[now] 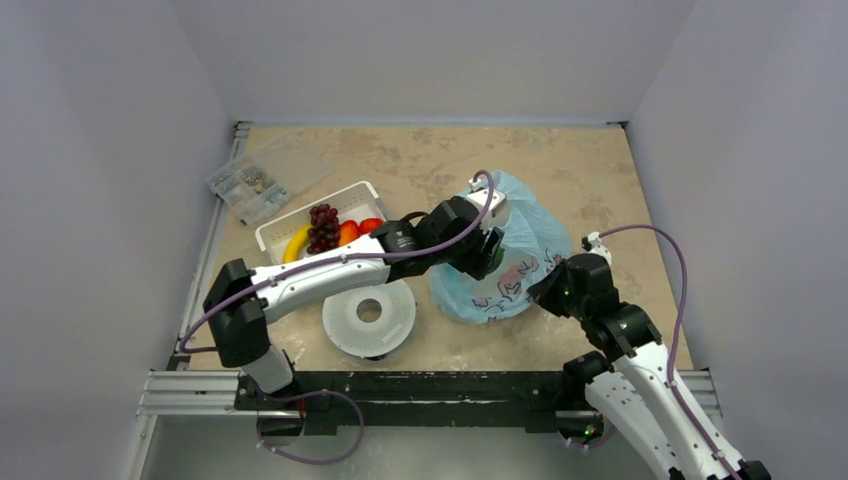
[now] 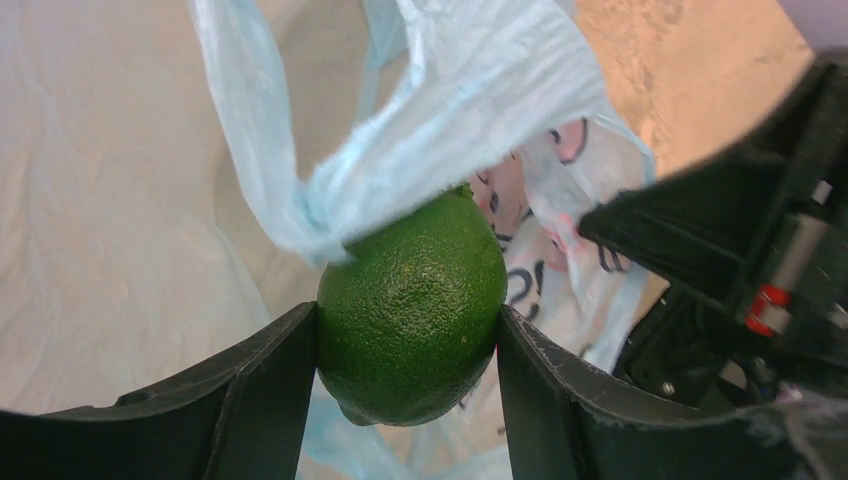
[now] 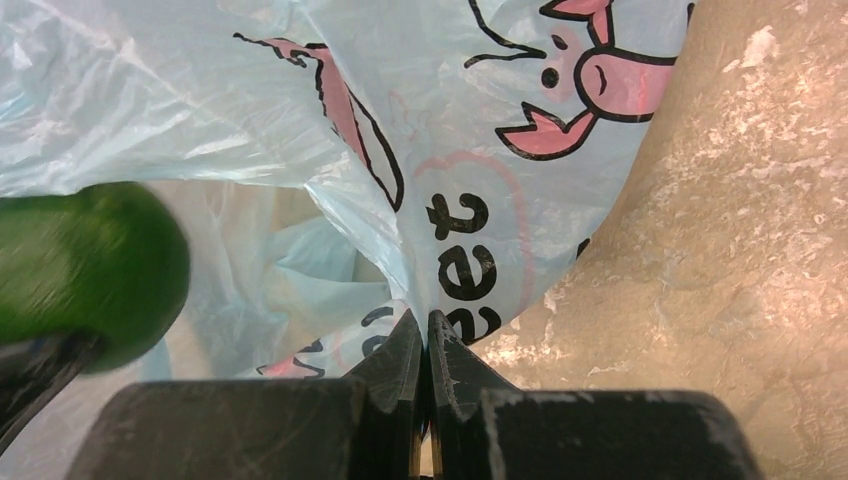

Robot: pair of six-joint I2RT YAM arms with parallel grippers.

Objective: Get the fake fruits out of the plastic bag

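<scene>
likely lime (image 2: 412, 300), gripped in left end effector (image 2: 405, 318)

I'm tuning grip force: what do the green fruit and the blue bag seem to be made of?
The green fruit looks like hard moulded plastic: pebbled, faintly glossy skin, undented in the left gripper. The plastic bag looks like thin translucent film, likely polyethylene: it crinkles, passes light, and bears a printed pink pig.

This is looking like a robotics lab cell: plain pale walls (image 1: 100, 150) are boxing in a mottled desk (image 1: 420, 165) on three sides. A cabled left arm (image 1: 310, 278) and right arm (image 1: 645, 365) are sitting bolted to an aluminium rail (image 1: 190, 392), a clear parts box (image 1: 265, 178) lying in the far corner.
</scene>
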